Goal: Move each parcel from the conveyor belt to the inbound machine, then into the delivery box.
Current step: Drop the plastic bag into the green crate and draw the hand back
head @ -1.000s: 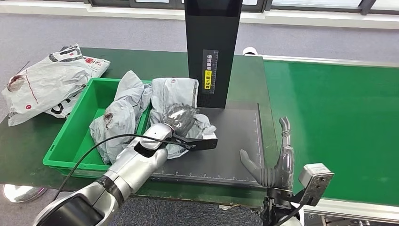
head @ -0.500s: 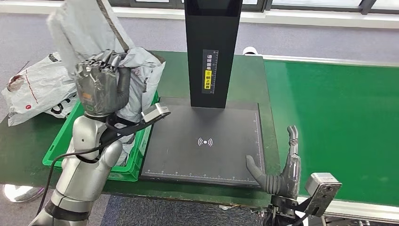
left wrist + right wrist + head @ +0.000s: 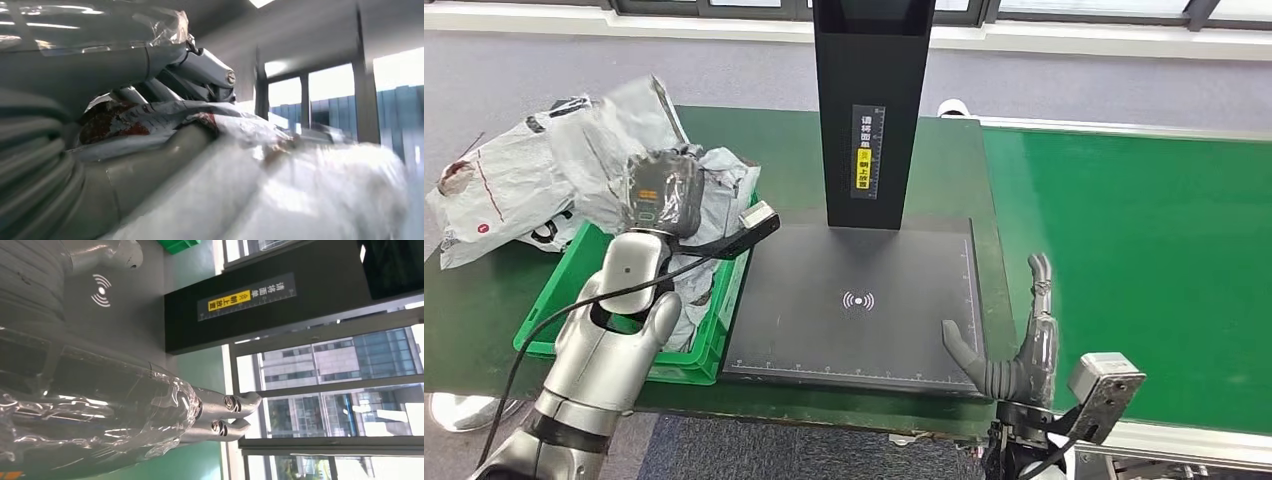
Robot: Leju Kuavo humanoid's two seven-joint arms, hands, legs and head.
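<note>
Fingers (image 3: 676, 172) of the left hand (image 3: 662, 195) are clenching around a crumpled grey plastic mailer parcel (image 3: 619, 140), which is standing raised above the far end of the green plastic delivery box (image 3: 554, 300). In the left wrist view the fingers (image 3: 200, 67) are wrapping over the same film, though blur is making the exact grasp hard to read there. The silver left arm (image 3: 609, 340) is rising from below, crossing the near wall of the box.

More grey parcels (image 3: 709, 215) are lying inside the box against its right wall. A white plastic parcel with red marks (image 3: 494, 195) is lying on the dark green worktop (image 3: 754, 140) to the left of the box, apparently touching its far left corner.

Fingers (image 3: 1041, 290) of the right hand (image 3: 1014, 355) are extending straight and released, holding nothing, near the front right corner of the flat black scanning pad of the inbound machine (image 3: 864, 300). The black upright column (image 3: 869, 110) is standing at the pad's far edge, bearing a yellow label (image 3: 863, 168). The bright green conveyor belt (image 3: 1144, 250) is lying to the right of the pad.
</note>
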